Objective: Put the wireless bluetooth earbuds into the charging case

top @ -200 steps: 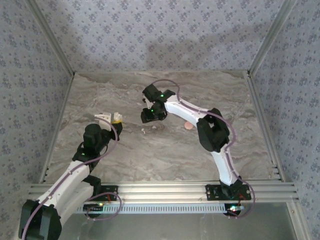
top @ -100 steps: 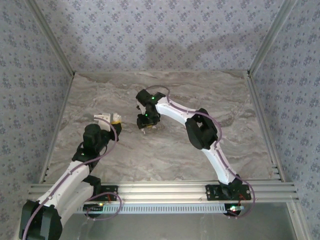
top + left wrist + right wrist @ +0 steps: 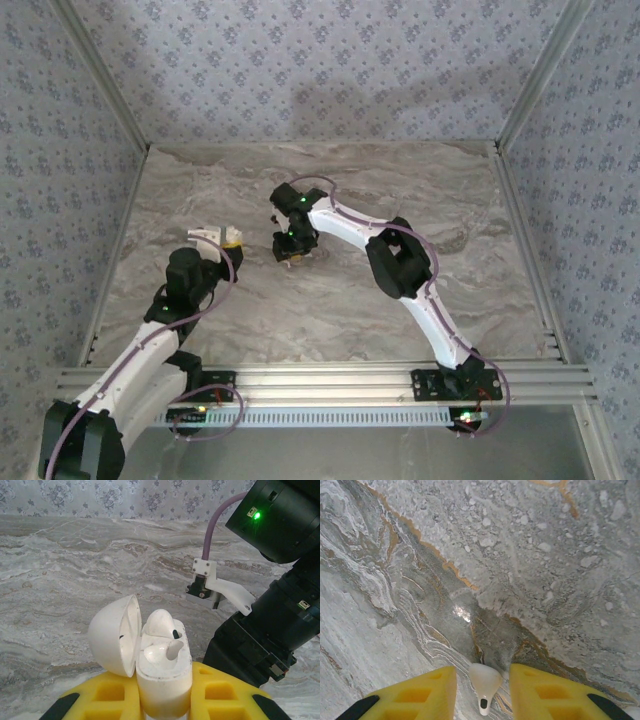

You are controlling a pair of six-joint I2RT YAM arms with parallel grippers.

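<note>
White-on-marble pickup, with the case waiting. My right fingers (image 3: 482,676) stand apart on either side of one white earbud (image 3: 485,682). It lies on the marble-patterned table (image 3: 545,555), a little left of the middle and well clear of every edge. A sliver of table shows between the earbud and each yellow finger, so nothing is gripped yet. The earbud's rounded head points away from my wrist and its dark-tipped stem points back toward it.

My left fingers (image 3: 165,695) are clenched on the charging case (image 3: 165,672). They hold it upright off the table, nearer the left edge, with the lid (image 3: 112,635) swung open. A rounded white form (image 3: 160,622) sits in the far socket, and I take it to be the other earbud. I cannot tell whether the near socket is free.

The step in hand, as I judge it, is the pinch. To do it well:
- Both fingers should meet the earbud together, so I would centre it between them before closing.
- The fingertips should stay low, just off the table, and take the wide head rather than the thin stem.
- The squeeze should be slow, since so small and smooth a piece may squirt out or spin.
- The lift should go straight up.
- The left fingers should hold the case steady with its opening facing up.
</note>
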